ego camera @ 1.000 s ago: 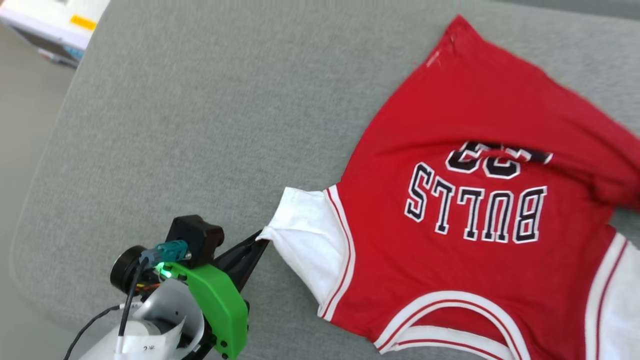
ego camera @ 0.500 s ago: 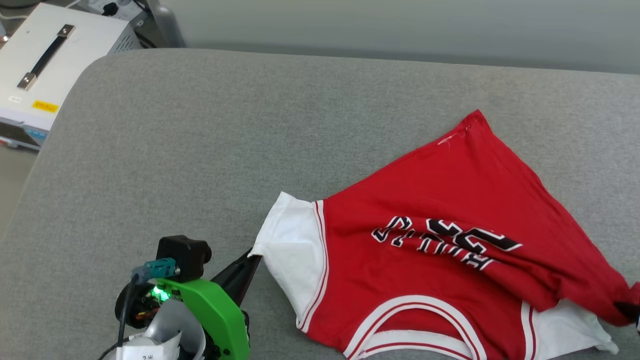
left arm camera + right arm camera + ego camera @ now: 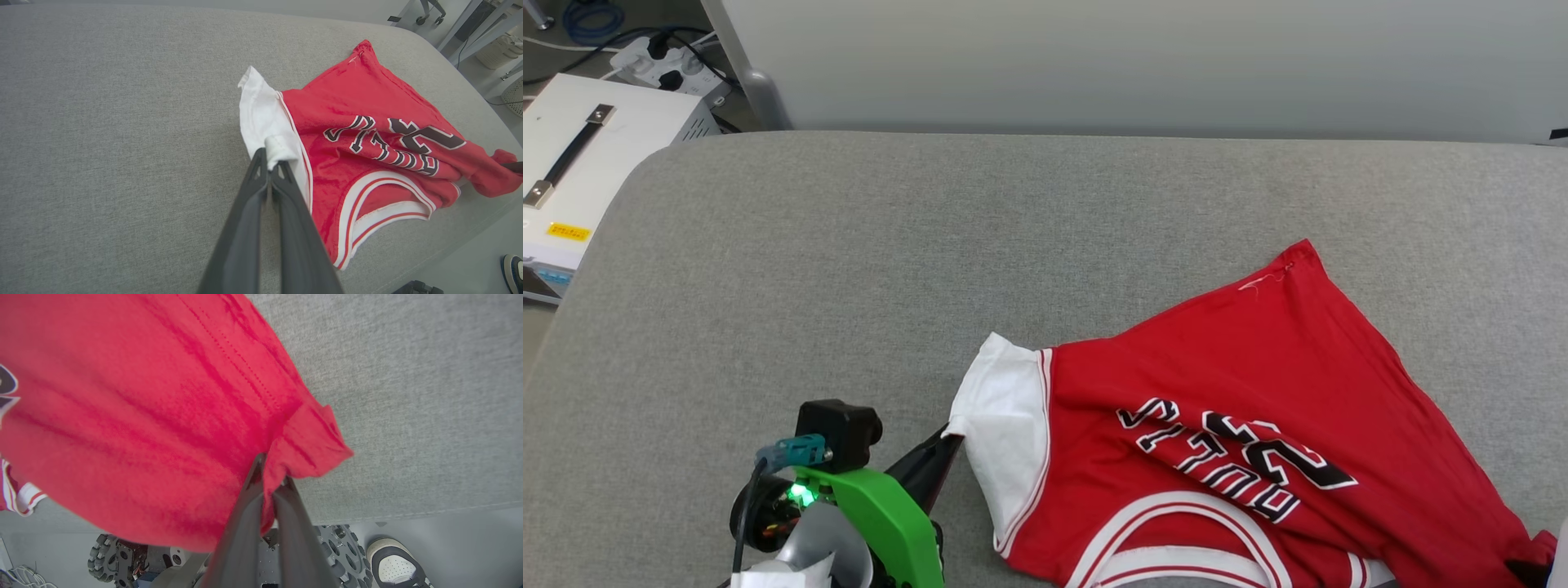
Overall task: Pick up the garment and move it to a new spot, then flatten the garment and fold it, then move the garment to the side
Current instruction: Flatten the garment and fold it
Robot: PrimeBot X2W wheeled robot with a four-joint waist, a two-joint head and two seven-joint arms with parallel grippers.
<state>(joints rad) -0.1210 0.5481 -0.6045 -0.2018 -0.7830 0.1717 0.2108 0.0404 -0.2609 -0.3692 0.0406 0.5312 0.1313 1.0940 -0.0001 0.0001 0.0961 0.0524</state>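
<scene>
- Head view: shirt (image 3: 1241, 384) sits bunched at the near right of the gray pad (image 3: 849, 269), lettering face up.
- Left gripper (image 3: 269, 158) pinches the white sleeve (image 3: 261, 114) hem; right gripper (image 3: 269, 469) is clamped on a red hem corner.
- Step looks like spreading: pull both grips apart evenly, keep the cloth low, and stay clear of the near edge.
- Lettering is creased and hard to read; the other sleeve is mostly under a red fold; the shirt's near edge is cut off.

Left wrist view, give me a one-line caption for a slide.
Left gripper shut on the white sleeve of a crumpled red jersey on a grey cushion.
</scene>
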